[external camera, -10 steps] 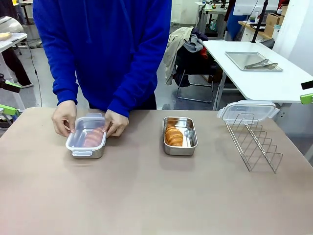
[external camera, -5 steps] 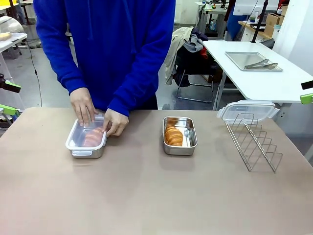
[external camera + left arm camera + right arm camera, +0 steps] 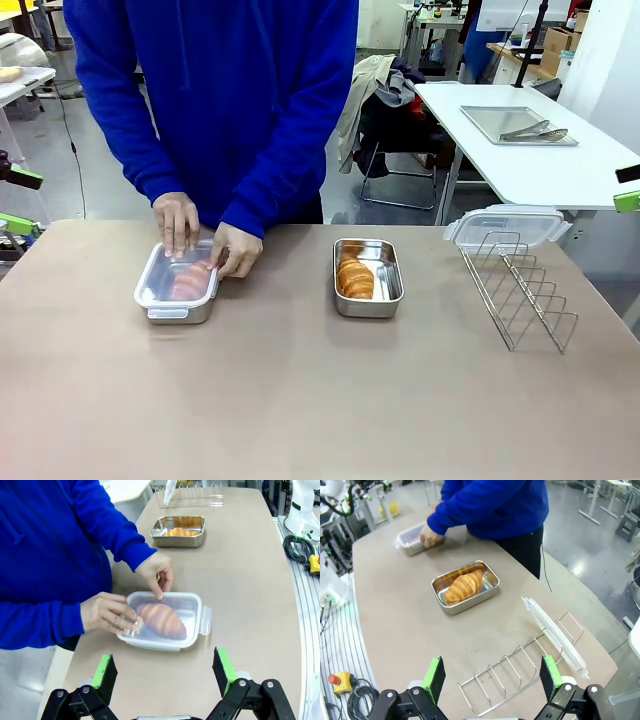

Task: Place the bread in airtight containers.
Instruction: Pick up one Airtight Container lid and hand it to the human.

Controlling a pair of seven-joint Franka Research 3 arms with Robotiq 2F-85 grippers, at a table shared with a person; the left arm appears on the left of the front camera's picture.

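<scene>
The person is pressing both hands on the clear lid of the left container (image 3: 177, 286), in the left middle of the front view, and a croissant (image 3: 190, 283) is lying under that lid. The open container (image 3: 368, 276) is sitting at the centre of the frame with the second croissant (image 3: 355, 276) inside, its long axis running away from the robot. Its lid (image 3: 505, 226) is resting on top of the wire rack (image 3: 520, 290) at the right middle of the frame.

I judge that the coming move is turning on this lid. In the right wrist view, the lid (image 3: 554, 632) is lying just above and right of the right gripper (image 3: 491, 680), so the right arm seems nearer. The left gripper (image 3: 164, 670) is hanging above the table at the far left edge of the front view. Both grippers are standing wide open and holding nothing.
</scene>
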